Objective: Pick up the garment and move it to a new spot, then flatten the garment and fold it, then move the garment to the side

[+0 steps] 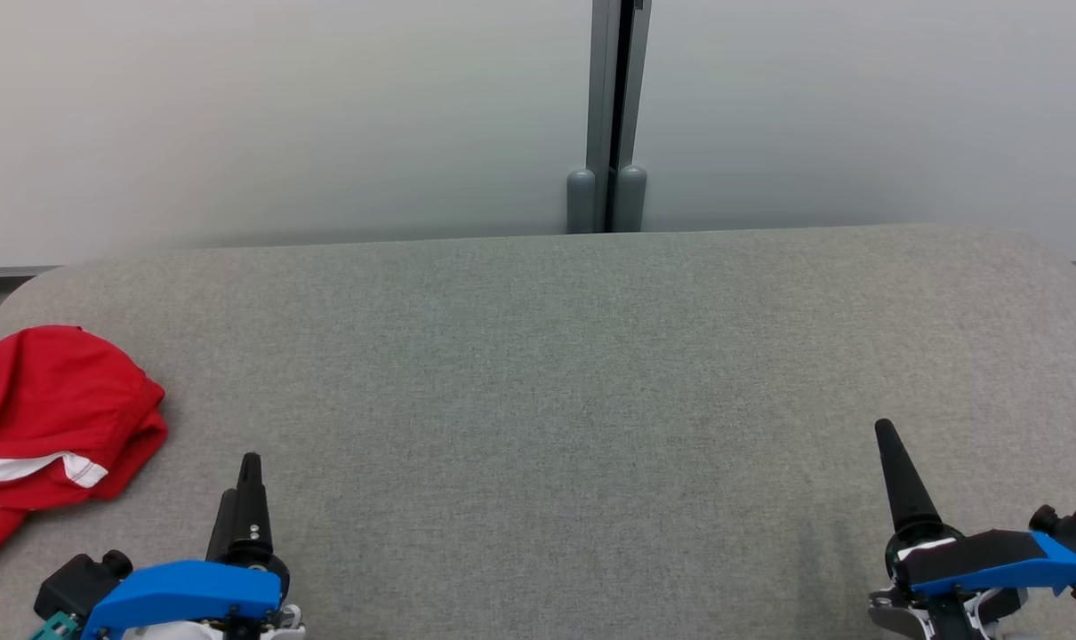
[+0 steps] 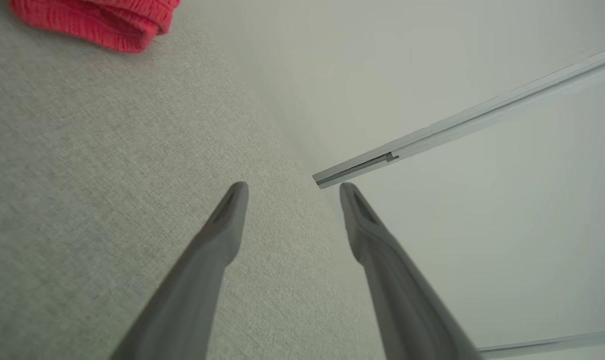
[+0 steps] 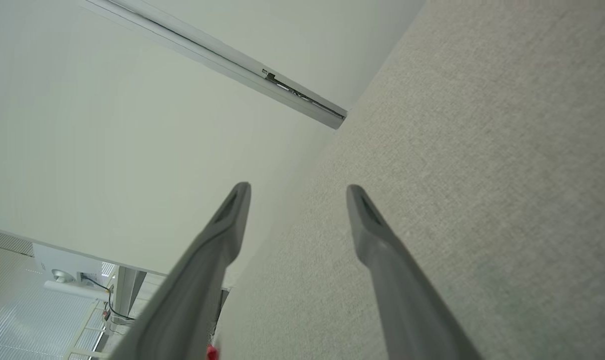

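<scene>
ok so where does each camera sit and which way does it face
head view: on the robot's head, looking forward and down over the grey table to the wall; left gripper lower left, right gripper lower right, both open.
left wrist view: on the left wrist, looking along its spread fingers across the table toward the wall.
right wrist view: on the right wrist, looking along its fingers at table and wall.
shared: head and left wrist views show the red garment on the table's left side.
</scene>
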Tool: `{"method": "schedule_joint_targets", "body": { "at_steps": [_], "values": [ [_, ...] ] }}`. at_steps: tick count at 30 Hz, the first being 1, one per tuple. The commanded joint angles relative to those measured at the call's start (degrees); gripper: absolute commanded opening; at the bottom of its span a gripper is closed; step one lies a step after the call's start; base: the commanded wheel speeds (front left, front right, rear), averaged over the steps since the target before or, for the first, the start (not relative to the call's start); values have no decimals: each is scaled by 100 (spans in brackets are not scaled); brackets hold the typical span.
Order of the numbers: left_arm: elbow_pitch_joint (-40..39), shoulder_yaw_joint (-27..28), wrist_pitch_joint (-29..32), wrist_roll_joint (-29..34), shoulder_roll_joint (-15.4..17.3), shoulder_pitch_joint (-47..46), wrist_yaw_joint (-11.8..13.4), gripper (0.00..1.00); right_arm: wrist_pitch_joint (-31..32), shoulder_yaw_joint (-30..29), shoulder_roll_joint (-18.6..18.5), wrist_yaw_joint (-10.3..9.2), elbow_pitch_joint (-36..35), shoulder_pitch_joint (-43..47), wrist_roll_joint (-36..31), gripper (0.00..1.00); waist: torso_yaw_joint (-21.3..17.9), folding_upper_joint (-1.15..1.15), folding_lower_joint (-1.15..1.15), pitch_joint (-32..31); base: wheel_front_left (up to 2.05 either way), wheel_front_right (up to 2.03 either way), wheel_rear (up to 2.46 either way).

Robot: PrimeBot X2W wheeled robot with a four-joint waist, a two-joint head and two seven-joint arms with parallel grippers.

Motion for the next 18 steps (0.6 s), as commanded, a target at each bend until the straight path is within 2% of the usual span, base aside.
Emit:
{"method": "schedule_joint_targets", "body": {
  "at_steps": [1, 18],
  "values": [
    [-34, -22, -58, 222, 52, -117, 19, 100, -62, 21, -41, 14, -40, -168, -227, 100, 0, 0, 0, -5, 0, 0, 0],
    [160, -242, -400, 1834, 82, -28, 297, 100, -406, 85, -7, 18, 95, -117, -1870, 100, -12, 0, 0, -31, 0, 0, 0]
  ]
}}
